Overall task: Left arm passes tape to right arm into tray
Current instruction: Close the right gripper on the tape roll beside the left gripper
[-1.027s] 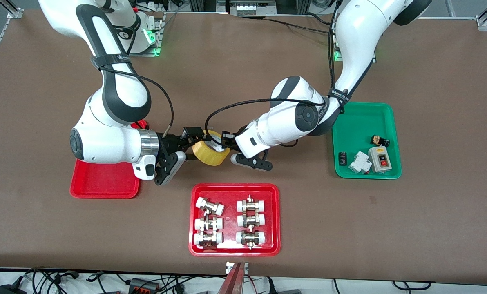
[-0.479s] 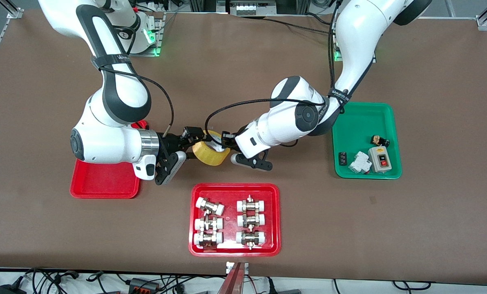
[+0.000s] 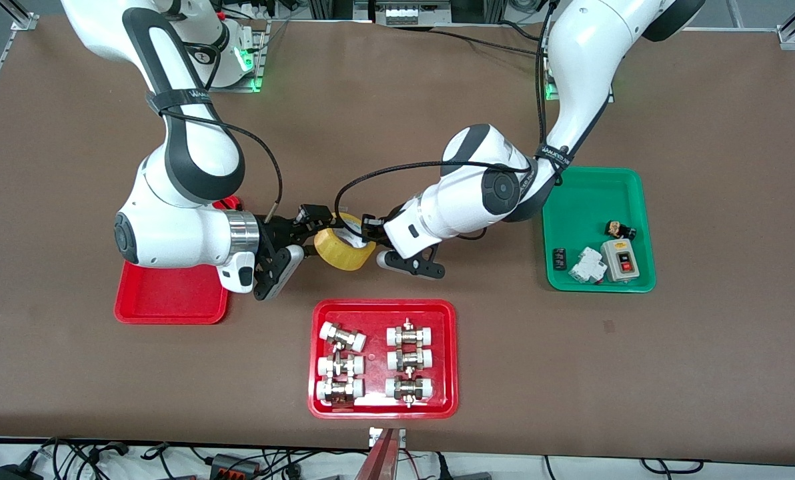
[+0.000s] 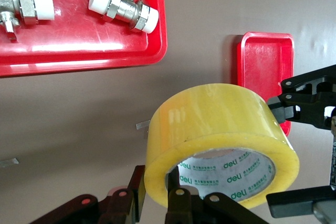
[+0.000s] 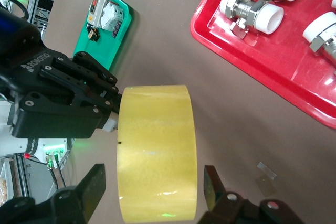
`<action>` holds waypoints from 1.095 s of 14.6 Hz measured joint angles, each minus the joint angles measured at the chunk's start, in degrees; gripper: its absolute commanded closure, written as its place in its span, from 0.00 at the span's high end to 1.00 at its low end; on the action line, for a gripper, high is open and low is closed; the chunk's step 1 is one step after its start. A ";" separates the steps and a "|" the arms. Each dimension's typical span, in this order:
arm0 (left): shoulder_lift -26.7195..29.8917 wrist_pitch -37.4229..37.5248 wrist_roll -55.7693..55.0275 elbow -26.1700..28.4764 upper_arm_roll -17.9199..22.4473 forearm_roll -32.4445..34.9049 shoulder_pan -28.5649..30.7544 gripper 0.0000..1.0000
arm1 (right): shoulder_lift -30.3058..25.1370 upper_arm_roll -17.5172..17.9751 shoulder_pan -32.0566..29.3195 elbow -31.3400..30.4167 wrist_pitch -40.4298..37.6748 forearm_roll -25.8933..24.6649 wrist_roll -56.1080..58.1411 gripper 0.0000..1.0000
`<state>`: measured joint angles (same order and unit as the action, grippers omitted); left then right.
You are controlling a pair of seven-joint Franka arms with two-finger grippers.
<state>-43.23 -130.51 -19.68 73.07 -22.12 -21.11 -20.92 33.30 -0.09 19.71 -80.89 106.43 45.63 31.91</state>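
The bench [image 3: 704, 373] has a flat brown top, with cables and metal frame bars along its edges.

Going from the right arm's end: a plain red tray [image 3: 171, 303] sits partly under the right arm [image 3: 191, 167]. It is smooth plastic with round corners. The right arm has a shiny silver band at its wrist. The right claw [image 3: 307, 235] is up over the bare bench, with its fingers apart, one on each side of the tape [image 3: 345, 251].

The tape is a fat yellow see-through ring, held in the air between the two claws. The left claw [image 3: 365, 235] is clamped on the ring's wall. The left arm [image 3: 477, 190] is all white at the wrist.

Nearer the front camera lies another red tray [image 3: 383, 308] with six metal fittings [image 3: 341, 337] with white caps. At the left arm's end is a green tray [image 3: 591, 183] with a grey switch box [image 3: 621, 260] and small parts.

The left wrist view shows printed words inside the tape's hole [image 4: 231, 169] and the right claw's black fingers [image 4: 307, 98] right beside the roll. The right wrist view shows the roll's smooth yellow side [image 5: 155, 150] between two black fingers [image 5: 89, 190] that are not touching it.
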 measured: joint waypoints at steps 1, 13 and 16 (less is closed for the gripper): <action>0.00 0.00 0.00 0.00 0.01 0.00 0.00 0.01 | -0.01 -0.01 -0.07 0.05 -0.15 0.00 0.00 0.83; 0.01 0.03 0.00 -0.20 0.07 0.00 0.07 0.09 | -0.10 -0.33 -0.27 0.43 -0.43 0.08 0.21 0.26; 0.01 -0.08 0.00 -0.38 0.15 0.06 0.11 1.00 | -0.10 -0.32 -0.28 0.43 -0.49 0.11 0.22 0.26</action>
<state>-43.22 -130.59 -19.67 72.68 -21.97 -21.04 -20.81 33.20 -0.41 19.44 -80.46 105.94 45.74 32.13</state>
